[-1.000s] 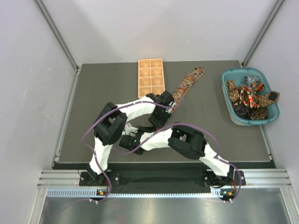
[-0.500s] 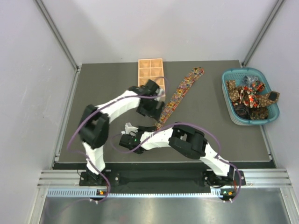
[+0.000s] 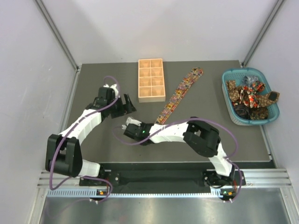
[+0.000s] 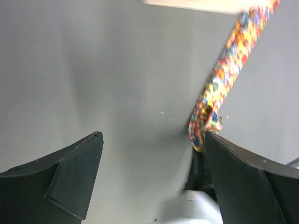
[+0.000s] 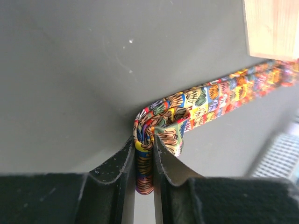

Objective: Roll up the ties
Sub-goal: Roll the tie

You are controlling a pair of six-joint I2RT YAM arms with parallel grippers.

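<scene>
The left arm reaches long across the dark desk toward the wooden tray. Its left hand is held up just left of the tray's near left corner, fingers spread wide with nothing between them. The right arm bends at the elbow and lies leftward across the desk, with the right hand in front of the tray's near edge. Its fingers are pressed together on the narrow end of a tie, which is folded over on itself there into a small loop.

The tie lies flat in a straight diagonal. From the grip it runs past the tray's near right corner, and its wider pointed end lies off to the right of the tray's far right corner. Its cloth carries a crowded small print in orange, red, yellow, blue and brown. More ties lie heaped in a teal basket, well to the right of the tray.
</scene>
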